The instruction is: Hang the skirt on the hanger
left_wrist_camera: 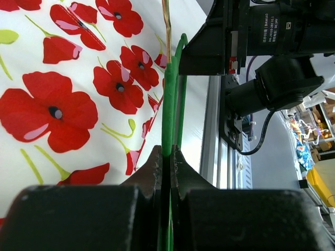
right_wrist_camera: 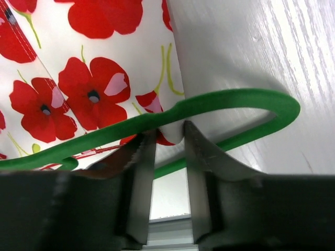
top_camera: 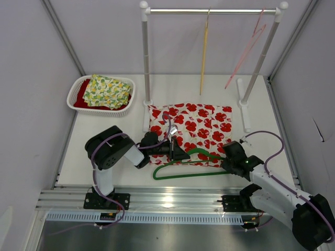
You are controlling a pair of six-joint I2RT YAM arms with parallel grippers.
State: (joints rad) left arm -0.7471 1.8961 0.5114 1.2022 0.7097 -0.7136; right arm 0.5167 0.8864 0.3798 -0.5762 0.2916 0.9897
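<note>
- White print runs along a black housing of the right arm (left_wrist_camera: 277, 26) in the left wrist view; it is too small to read with certainty. No other writing is legible in any of the 3 views.
- The left tool (left_wrist_camera: 166, 155) is clamped on the green hanger (left_wrist_camera: 168, 99). Its 2 black fingers are pressed flat against the thin green wire, with no gap showing beside it.
- The right tool (right_wrist_camera: 166, 138) has its 2 fingers parted by a narrow gap, through which bare table and the rail show. The skirt's hem dips to the mouth of that gap, and the hanger's rounded end curves just past the fingertips. Whether the hem is pinched cannot be told.
- The skirt (top_camera: 199, 123), white with red poppies, lies spread flat on the table (top_camera: 104, 151), at its middle in front of the rack (top_camera: 209, 10).
- The hanger lies along the skirt's near edge, between the 2 tools. Its upper part overlaps the cloth and its long bar rests on bare table.
- From above, the left tool reaches in over the skirt's near left part, and the right tool meets the hem at the near right corner.
- On the rack's rail hang a yellow hanger (top_camera: 204, 52) and a pink hanger (top_camera: 243, 55).
- A white basket (top_camera: 70, 97) at the far left holds a folded cloth (top_camera: 107, 90) printed in yellow and green, over something red.
</note>
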